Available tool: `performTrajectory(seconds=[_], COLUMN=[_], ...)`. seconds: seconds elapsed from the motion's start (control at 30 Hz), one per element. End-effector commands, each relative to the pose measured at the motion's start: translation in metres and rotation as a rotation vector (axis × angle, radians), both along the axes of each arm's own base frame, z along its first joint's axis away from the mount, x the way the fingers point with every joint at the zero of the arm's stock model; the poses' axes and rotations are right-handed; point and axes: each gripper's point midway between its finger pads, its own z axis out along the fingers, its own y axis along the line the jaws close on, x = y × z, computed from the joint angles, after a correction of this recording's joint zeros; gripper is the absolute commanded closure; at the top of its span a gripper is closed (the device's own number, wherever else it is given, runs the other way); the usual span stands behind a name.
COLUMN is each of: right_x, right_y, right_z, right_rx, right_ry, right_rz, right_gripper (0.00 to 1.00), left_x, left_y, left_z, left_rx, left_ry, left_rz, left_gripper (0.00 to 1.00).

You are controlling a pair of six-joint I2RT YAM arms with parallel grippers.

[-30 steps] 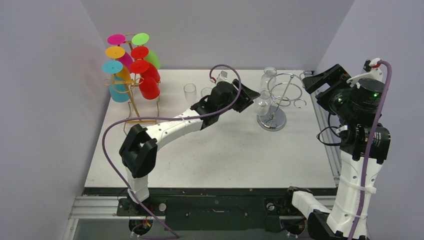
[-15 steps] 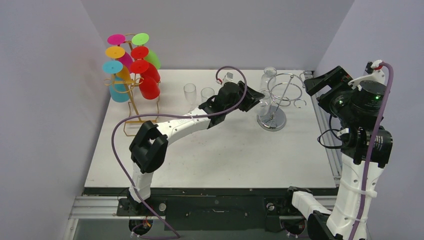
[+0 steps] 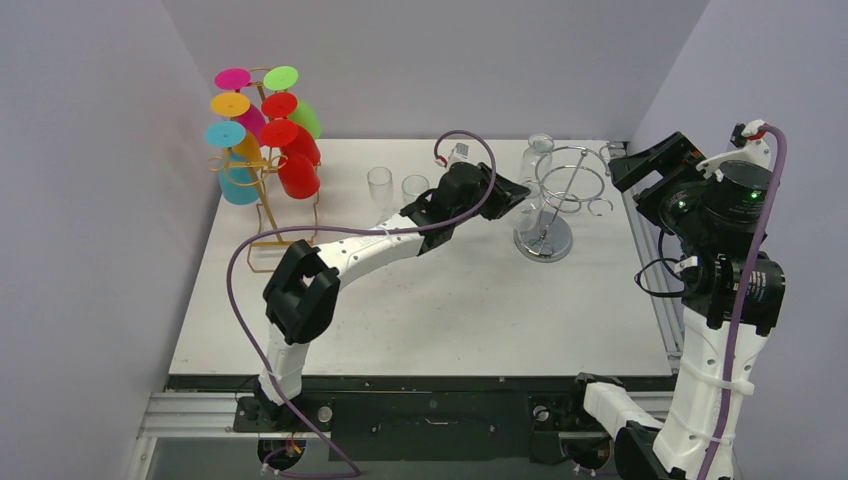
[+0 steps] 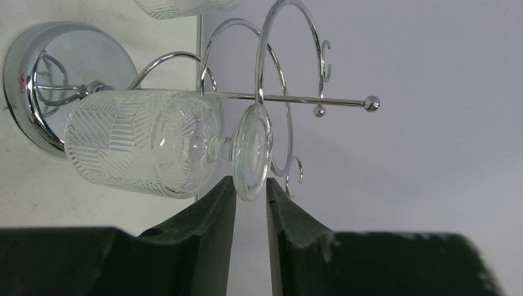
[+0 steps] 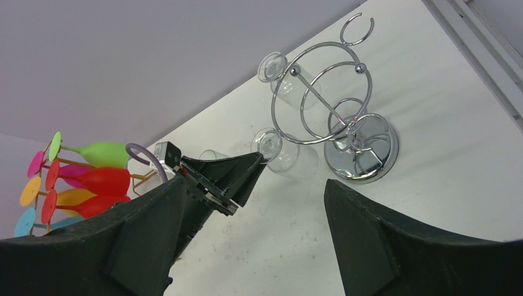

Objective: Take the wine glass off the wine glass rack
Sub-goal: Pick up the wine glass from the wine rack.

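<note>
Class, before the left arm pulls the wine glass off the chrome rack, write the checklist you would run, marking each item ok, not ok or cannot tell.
1. Left gripper lined up on the wine glass: ok, its foot sits between the fingers.
2. Grip firm: cannot tell.
3. Glass hanging on the rack: ok.
4. Second glass clear of the pull-out path: cannot tell.
5. Right gripper out of the way: ok, open, far from the rack.

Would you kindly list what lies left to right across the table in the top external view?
coloured plastic wine glasses on gold rack → two clear upright glasses → black left gripper → chrome wire wine glass rack → black right gripper
</note>
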Motion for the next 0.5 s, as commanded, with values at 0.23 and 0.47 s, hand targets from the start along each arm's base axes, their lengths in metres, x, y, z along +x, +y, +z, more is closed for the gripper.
performTrajectory(seconds=[0.23, 0.47], right_x=[-0.003, -0.003], right_y=[-0.005, -0.006], right_z=[0.011, 0.009], right_rx=[-0.03, -0.032], right_ry=[-0.037, -0.035], right_rz=[-0.021, -0.024], right_gripper=[0.23, 0.23], left_x=[0.001, -0.005], left_y=[-0.008, -0.007], left_z=[0.037, 0.047], left_rx=[-0.101, -0.134], left_ry=[-0.054, -0.064], left_rz=[-0.016, -0.032], left_gripper=[0.9, 1.0])
